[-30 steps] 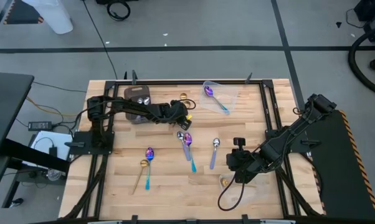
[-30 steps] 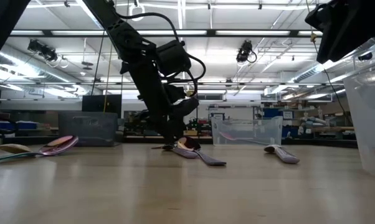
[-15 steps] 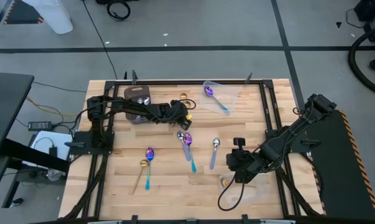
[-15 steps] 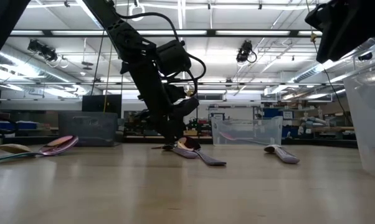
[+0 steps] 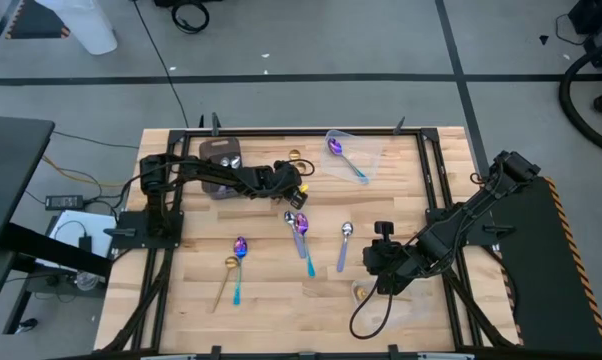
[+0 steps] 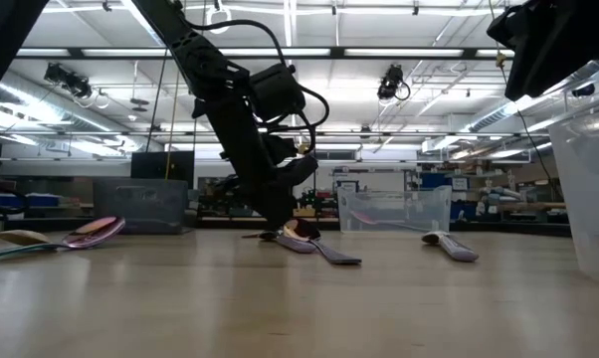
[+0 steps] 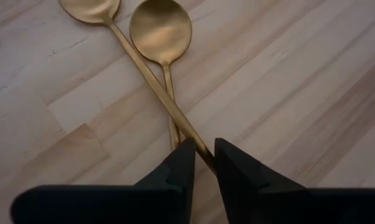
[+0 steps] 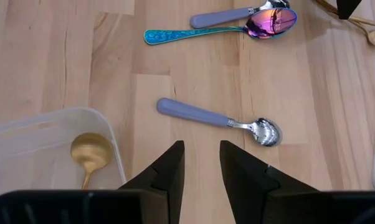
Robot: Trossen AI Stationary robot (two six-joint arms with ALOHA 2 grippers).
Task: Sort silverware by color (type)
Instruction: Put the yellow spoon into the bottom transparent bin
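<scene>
Pale wood-plank table (image 5: pixel 281 290), grey floor (image 5: pixel 311 40) around

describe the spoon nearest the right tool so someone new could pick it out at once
Start at the right tool, near the front right of the table. Just beside it, toward the table's middle, one spoon lies alone on bare wood. It has a lilac handle and a small silver bowl; the similar spoon further left lies against an iridescent teal-handled one.

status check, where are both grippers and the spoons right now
Left gripper closing around a gold spoon's handle, second gold spoon crossed under it. Right gripper empty, near clear bin. Nothing blocking.
</scene>
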